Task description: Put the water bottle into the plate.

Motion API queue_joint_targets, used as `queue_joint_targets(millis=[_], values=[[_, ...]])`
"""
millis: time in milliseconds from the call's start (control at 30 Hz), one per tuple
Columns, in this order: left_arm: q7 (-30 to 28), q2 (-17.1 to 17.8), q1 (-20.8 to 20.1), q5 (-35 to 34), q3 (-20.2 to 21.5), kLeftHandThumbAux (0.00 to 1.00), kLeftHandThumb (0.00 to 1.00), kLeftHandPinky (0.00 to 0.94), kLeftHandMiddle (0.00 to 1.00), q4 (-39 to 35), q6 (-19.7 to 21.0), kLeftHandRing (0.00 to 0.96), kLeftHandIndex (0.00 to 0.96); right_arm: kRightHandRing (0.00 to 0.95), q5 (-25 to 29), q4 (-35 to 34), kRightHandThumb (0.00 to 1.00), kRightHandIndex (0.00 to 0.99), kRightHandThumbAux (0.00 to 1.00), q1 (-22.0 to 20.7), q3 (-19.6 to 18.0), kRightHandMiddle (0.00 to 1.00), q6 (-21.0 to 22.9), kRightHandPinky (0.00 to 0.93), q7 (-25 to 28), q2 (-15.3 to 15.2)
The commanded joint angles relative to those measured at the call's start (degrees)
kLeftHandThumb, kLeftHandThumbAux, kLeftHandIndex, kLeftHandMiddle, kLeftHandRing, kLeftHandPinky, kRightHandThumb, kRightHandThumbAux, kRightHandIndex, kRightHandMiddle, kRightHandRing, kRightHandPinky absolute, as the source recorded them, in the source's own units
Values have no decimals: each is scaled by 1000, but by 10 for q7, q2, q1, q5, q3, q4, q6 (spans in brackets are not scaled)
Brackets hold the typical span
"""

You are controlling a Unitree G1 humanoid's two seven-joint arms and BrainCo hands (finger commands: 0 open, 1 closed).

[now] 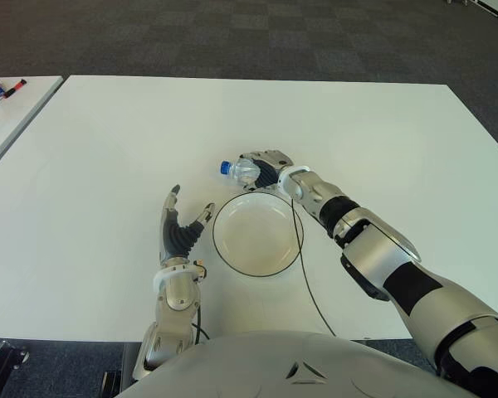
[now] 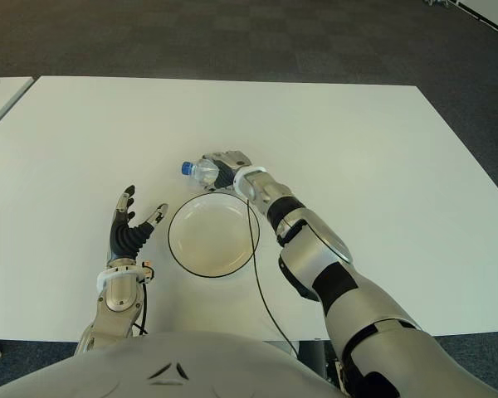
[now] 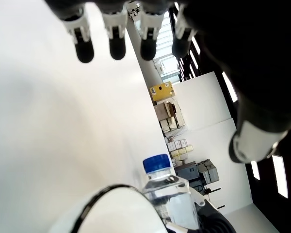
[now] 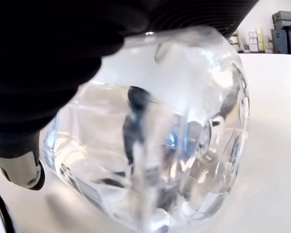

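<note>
A clear water bottle (image 1: 244, 172) with a blue cap (image 1: 225, 167) lies tilted on its side just beyond the far rim of the white plate (image 1: 232, 259), cap pointing left. My right hand (image 1: 270, 171) is closing on the bottle's body; the right wrist view is filled by the bottle (image 4: 155, 141) under dark fingers (image 4: 63, 58). My left hand (image 1: 183, 225) stands open beside the plate's left side, fingers straight and holding nothing. The left wrist view shows those fingertips (image 3: 116, 46), the bottle (image 3: 169, 194) and the plate's rim (image 3: 82, 218).
A thin black cable (image 1: 303, 265) runs from the right wrist across the plate's right edge toward the table's front edge. A second white table (image 1: 8, 116) with markers (image 1: 12, 87) stands at the far left. Bare white tabletop (image 1: 133, 133) surrounds the plate.
</note>
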Motion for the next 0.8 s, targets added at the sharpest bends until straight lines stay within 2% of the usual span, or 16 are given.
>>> queue_joint_targets(millis=[33, 167, 300, 800], values=[[10, -44, 7, 3, -37, 630, 207, 109, 73, -10, -1, 78, 63, 320, -2, 16, 337, 112, 545, 24, -2, 234, 3, 412, -3, -3], [11, -44, 6, 0, -35, 633, 211, 108, 74, -8, -6, 79, 63, 323, 6, 19, 340, 139, 545, 26, -10, 256, 3, 391, -11, -1], [10, -44, 6, -3, -34, 623, 210, 112, 75, -6, -9, 81, 62, 332, 13, 21, 378, 217, 550, 27, -19, 298, 8, 377, -11, 2], [9, -42, 7, -6, -29, 606, 222, 116, 81, -3, -21, 84, 66, 436, 12, 18, 489, 342, 568, 27, -28, 426, 11, 470, -8, 4]])
